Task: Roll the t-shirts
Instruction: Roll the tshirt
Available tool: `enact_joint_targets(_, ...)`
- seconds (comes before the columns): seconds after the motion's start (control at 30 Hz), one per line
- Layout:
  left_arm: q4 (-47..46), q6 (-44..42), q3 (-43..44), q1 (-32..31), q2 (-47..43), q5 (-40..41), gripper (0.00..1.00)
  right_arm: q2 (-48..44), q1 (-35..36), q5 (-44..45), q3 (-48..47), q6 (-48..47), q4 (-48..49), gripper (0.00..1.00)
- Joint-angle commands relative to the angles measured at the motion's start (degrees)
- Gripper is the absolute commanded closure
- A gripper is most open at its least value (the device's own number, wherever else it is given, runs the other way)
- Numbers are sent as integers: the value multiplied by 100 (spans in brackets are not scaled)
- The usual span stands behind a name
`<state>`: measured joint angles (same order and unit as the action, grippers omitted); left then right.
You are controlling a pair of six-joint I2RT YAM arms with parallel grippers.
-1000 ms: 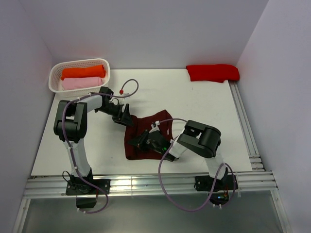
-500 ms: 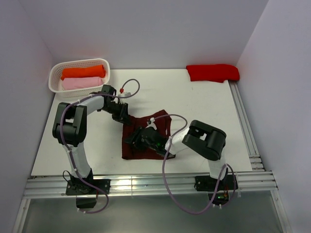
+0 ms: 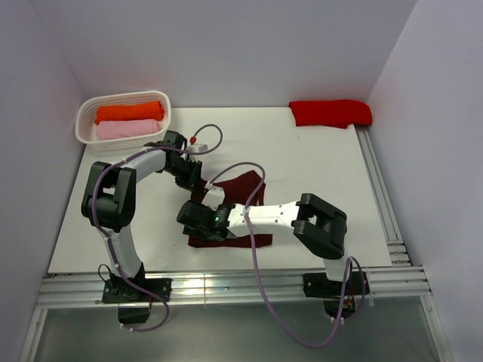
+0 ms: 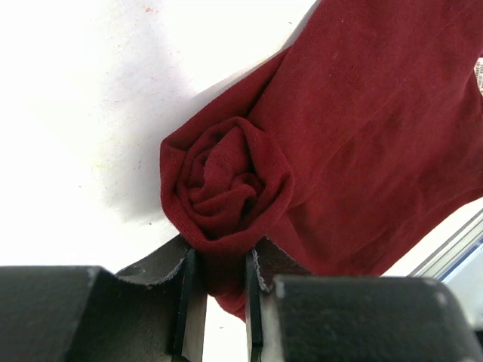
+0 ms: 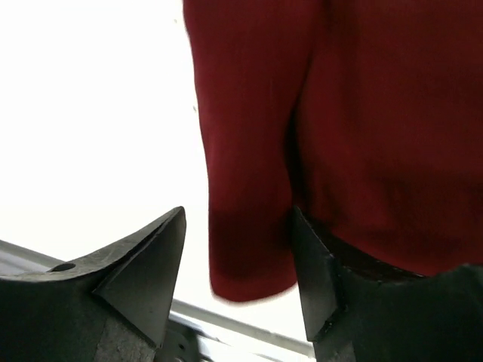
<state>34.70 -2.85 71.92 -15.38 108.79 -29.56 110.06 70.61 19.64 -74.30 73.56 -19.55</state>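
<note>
A dark maroon t-shirt (image 3: 243, 185) lies partly rolled in the middle of the table. Its left end is coiled into a tight spiral (image 4: 226, 181). My left gripper (image 4: 219, 262) (image 3: 198, 183) is shut on the cloth just under that spiral. My right gripper (image 5: 240, 245) (image 3: 195, 217) sits low at the shirt's front left corner, near the table's front edge. It is open, and a folded strip of the maroon cloth (image 5: 249, 226) hangs loose between its fingers (image 5: 155, 256). A red t-shirt (image 3: 330, 113) lies bunched at the back right.
A white basket (image 3: 121, 96) at the back left holds an orange roll (image 3: 128, 111) and a pink roll (image 3: 128, 129). Metal rails (image 3: 226, 286) run along the front edge and the right side (image 3: 381, 196). Purple cables loop over both arms.
My left gripper has shut on the rolled end of the maroon shirt. My right gripper has opened and slid left along the shirt toward its front left corner.
</note>
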Motion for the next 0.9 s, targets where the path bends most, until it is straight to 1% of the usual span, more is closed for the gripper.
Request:
enact_joint_targets(0.0,-165,13,173,-35,-165,390,88,-46,172,787,-558,-131,-1692,34)
enact_joint_targets(0.1,-165,21,173,-53,-122,407,88,-73,216,1014,-875,-245,-1964,34)
enact_joint_targets(0.13,-156,22,173,-62,-104,407,87,23,216,1207,-1093,-254,-2174,33)
enact_joint_targets(0.17,-165,22,173,-71,-104,416,87,85,208,1209,-1217,-263,-2263,34)
enact_joint_targets(0.23,-174,22,156,-88,-95,425,87,226,208,1507,-1463,-377,-2369,33)
enact_joint_targets(0.37,-174,22,164,-97,-60,442,87,630,155,1824,-1955,-711,-2071,36)
enact_joint_targets(0.57,-148,13,182,-115,-7,478,87,991,6,1938,-2228,-1194,-1508,41)
enact_joint_targets(0.73,-165,22,191,-132,63,504,87,1236,-12,2079,-2623,-1335,-1639,42)
enact_joint_targets(0.87,-174,30,182,-176,63,504,86,1255,-3,2263,-2721,-1370,-1763,42)
